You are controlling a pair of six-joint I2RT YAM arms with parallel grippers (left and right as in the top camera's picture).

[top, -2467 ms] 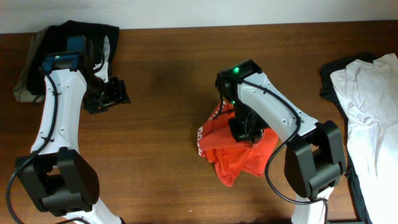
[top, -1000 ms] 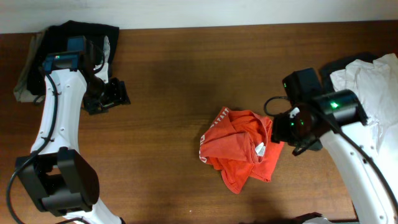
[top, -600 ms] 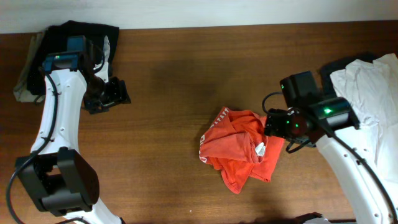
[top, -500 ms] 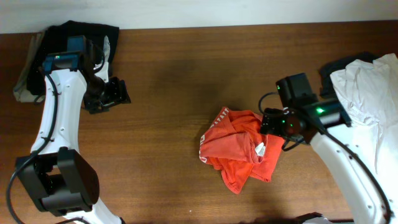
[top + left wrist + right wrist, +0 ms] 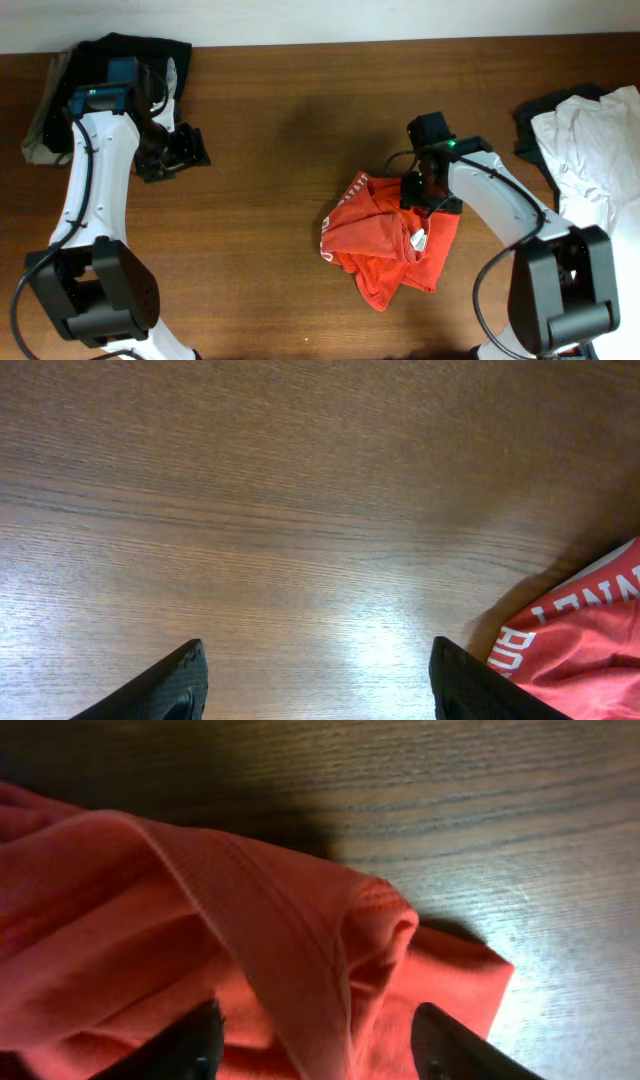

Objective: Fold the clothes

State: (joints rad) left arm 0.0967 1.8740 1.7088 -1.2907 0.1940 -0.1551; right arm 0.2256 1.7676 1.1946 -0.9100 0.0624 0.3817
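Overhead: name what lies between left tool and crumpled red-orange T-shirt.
Only bare brown wooden tabletop between left tool and red-orange T-shirt, shown overhead.

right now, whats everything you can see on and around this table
T-shirt: one, red-orange with white lettering, crumpled right of the table's middle
dark clothes: one pile, black and olive, far left corner
white garment: one, white, right edge
dark garment: one, black, right edge, under the white one
table: one, brown wood, under everything
left arm: one, white and black, left side
right arm: one, white and black, right side
left gripper: one, black, open over bare table
right gripper: one, black, open astride a T-shirt fold
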